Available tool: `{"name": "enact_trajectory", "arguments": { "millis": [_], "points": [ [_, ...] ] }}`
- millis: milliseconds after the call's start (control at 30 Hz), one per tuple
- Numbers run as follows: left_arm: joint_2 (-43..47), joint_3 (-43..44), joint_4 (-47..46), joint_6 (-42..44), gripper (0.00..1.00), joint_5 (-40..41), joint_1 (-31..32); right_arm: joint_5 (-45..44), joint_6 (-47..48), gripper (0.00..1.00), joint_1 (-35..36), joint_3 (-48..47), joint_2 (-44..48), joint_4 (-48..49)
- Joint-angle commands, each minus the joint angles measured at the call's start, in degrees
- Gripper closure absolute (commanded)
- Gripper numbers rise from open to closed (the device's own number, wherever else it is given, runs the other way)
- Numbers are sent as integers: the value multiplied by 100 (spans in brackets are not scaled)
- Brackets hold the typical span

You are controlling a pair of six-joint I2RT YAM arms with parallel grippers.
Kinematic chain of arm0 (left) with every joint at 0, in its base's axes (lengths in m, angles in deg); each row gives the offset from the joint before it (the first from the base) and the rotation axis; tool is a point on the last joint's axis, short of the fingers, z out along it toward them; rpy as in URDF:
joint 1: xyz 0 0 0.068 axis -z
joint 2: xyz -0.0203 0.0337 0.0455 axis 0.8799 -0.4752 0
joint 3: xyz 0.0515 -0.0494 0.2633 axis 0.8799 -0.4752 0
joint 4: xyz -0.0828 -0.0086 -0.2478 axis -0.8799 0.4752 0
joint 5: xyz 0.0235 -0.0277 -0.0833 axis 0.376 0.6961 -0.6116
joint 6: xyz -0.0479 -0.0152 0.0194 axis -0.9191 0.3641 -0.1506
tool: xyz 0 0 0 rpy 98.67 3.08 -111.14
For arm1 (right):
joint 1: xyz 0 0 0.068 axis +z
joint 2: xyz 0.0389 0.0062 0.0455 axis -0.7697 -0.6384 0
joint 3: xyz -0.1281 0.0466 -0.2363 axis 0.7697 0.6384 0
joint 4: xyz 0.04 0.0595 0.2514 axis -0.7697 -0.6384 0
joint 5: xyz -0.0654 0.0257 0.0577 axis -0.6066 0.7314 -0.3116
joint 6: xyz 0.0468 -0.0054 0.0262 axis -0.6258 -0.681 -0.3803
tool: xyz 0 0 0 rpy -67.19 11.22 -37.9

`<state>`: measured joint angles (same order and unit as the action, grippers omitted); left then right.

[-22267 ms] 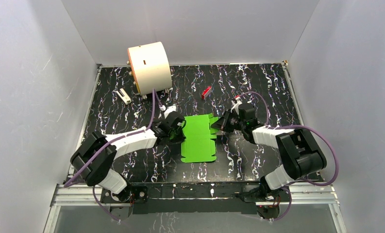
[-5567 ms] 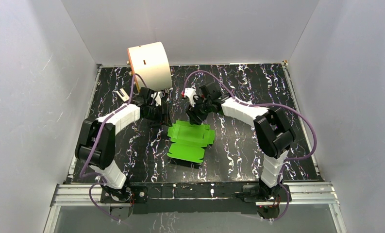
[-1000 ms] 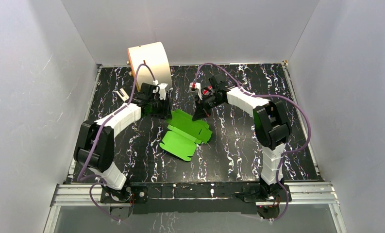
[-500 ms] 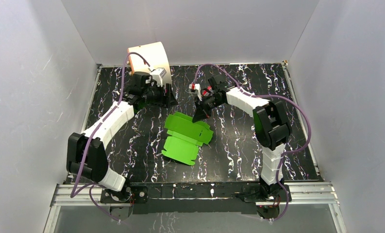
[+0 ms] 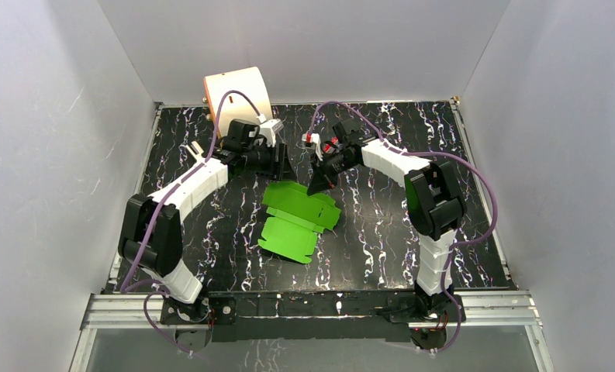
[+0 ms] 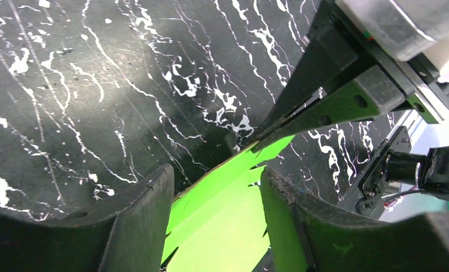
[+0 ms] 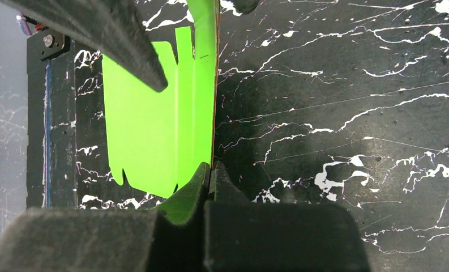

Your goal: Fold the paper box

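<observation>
The paper box (image 5: 298,217) is a bright green creased sheet lying partly folded mid-table, its far flap raised. My right gripper (image 5: 317,186) is shut on the far edge of that flap; in the right wrist view its jaws (image 7: 210,170) pinch the thin green edge (image 7: 205,85), which stands upright. My left gripper (image 5: 283,163) hovers open just left of the right one, above the sheet's far corner. In the left wrist view the green sheet (image 6: 222,226) shows in the gap between the left fingers (image 6: 137,226), and nothing is held.
A large cream cylinder (image 5: 238,97) stands at the back left, close behind the left arm. A small white object (image 5: 196,149) lies on the black marbled table (image 5: 381,240) near the left wall. White walls close in three sides, with a metal rail (image 5: 312,308) along the front.
My left gripper let go near the sheet, rose toward the cylinder, then swung right over the sheet's far corner, jaws now wider. The right gripper kept its pinch on the flap.
</observation>
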<state>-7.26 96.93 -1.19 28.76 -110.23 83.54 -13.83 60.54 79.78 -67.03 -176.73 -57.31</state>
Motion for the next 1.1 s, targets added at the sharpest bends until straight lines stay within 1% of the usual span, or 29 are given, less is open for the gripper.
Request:
{"name": "enact_trajectory", "arguments": {
  "millis": [0, 167, 233, 300, 467, 600, 733, 833, 933, 1067],
  "points": [
    [121, 123, 170, 88, 48, -243, 114, 38, -9, 100, 33, -103, 322, 119],
    [225, 110, 218, 40, 59, -207, 189, -105, -129, 100, 32, -85, 332, 232],
    [272, 118, 248, 7, 62, -138, 222, -228, -219, 100, 31, -70, 343, 311],
    [313, 102, 304, -39, 64, -97, 247, -319, -289, 100, 34, -50, 370, 371],
    [351, 44, 448, -338, 66, 298, 339, -607, -575, 100, 36, 181, 574, 792],
    [472, -126, 405, -651, 67, 994, 506, -939, -760, 100, 92, 350, 754, 1036],
    [587, -469, -31, -1127, 70, 1390, 589, -1315, -859, 100, 222, 554, 990, 1287],
    [620, -675, -486, -1437, 74, 1652, 706, -1685, -922, 100, 312, 718, 1173, 1436],
    [613, -787, -712, -1434, 78, 2120, 926, -2043, -929, 100, 425, 840, 1323, 1487],
    [639, -921, -920, -1362, 78, 2545, 1186, -2367, -890, 100, 531, 939, 1442, 1495]
  ]
}}
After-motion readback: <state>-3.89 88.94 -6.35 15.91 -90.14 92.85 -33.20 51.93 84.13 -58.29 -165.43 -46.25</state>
